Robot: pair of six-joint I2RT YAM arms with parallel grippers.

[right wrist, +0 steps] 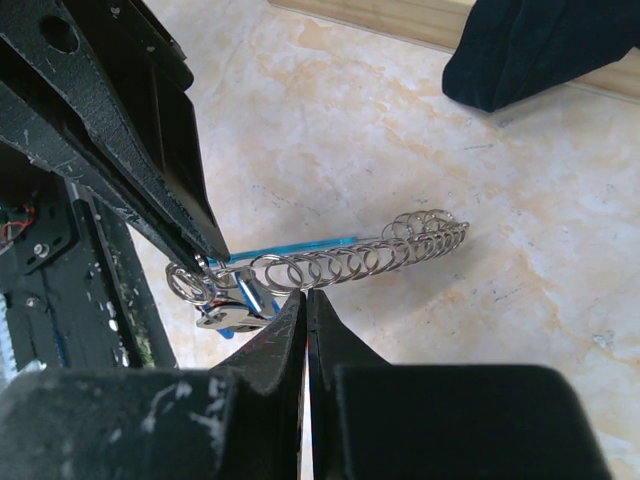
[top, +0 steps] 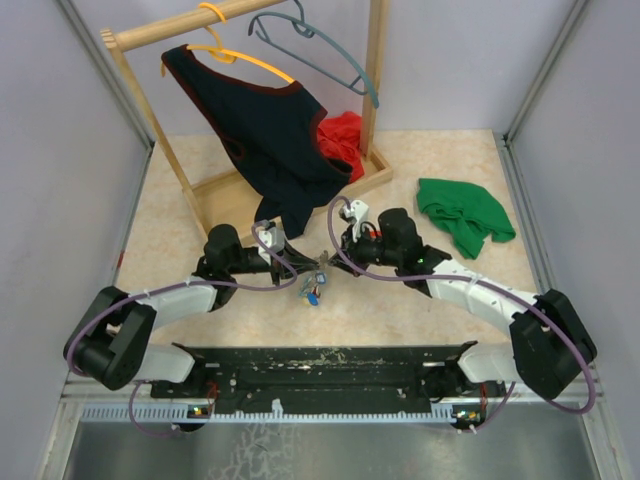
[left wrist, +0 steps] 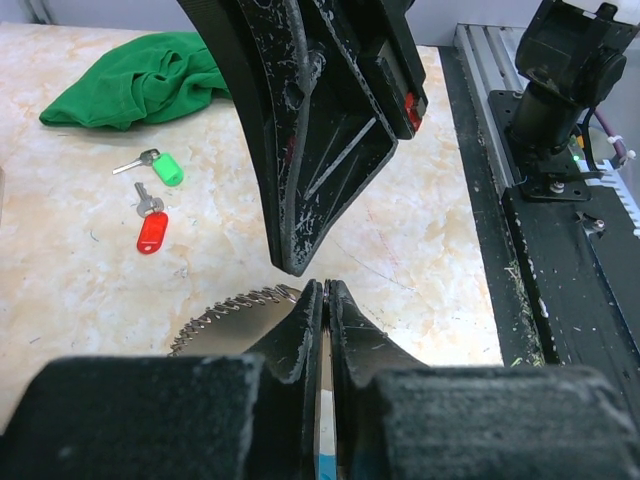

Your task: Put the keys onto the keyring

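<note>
The keyring hangs between both grippers at the table's middle (top: 312,286). In the right wrist view its grey wire coil (right wrist: 380,255) joins the light-blue band (right wrist: 290,243), with small silver and blue keys (right wrist: 228,312) dangling at the left end. My left gripper (left wrist: 327,286) is shut on the band's end, where a strip of light blue shows between its fingers. My right gripper (right wrist: 307,294) is shut, with its tips at the coil's lower edge. A green-capped key (left wrist: 162,166) and a red-capped key (left wrist: 151,231) lie loose on the table beyond.
A green cloth (top: 462,215) lies at the right; it also shows in the left wrist view (left wrist: 140,80). A wooden clothes rack (top: 235,190) with a dark top (top: 265,130), hangers and a red cloth (top: 342,138) stands behind the grippers. The arms' black base rail (left wrist: 560,250) runs along the near edge.
</note>
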